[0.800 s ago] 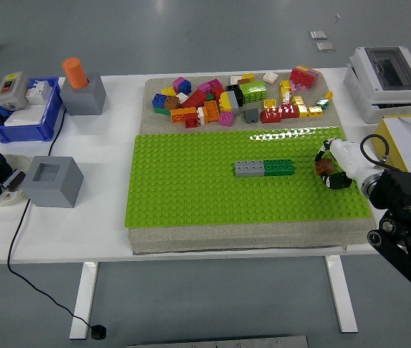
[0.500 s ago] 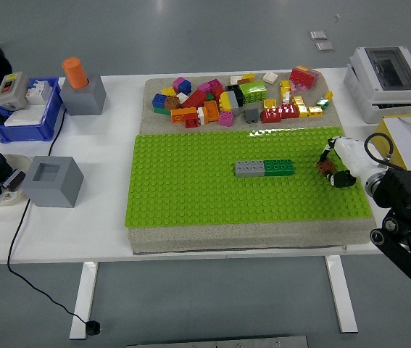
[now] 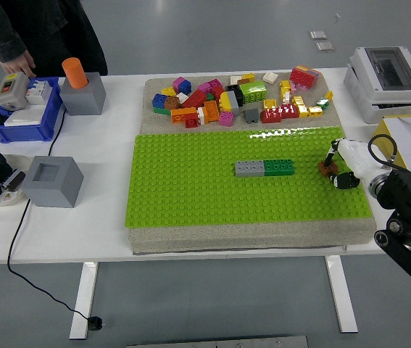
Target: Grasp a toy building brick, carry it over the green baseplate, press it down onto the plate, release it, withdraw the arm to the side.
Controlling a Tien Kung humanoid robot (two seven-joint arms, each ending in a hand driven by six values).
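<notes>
At the upper left of the frame a person's hand (image 3: 18, 64) is resting by the blue bin (image 3: 17, 119) on the bench (image 3: 82, 217). Mid-frame, grey and green bricks (image 3: 264, 167) are sitting joined on the green baseplate (image 3: 191, 188). At the right, the right hand (image 3: 346, 165) has its fingers (image 3: 341, 181) around a small brown brick (image 3: 326, 168), which is lying at the plate's right edge.

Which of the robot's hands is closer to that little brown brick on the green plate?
The right hand: its fingers are around the brown brick at the right end of the green plate. The left hand isn't in view.
</notes>
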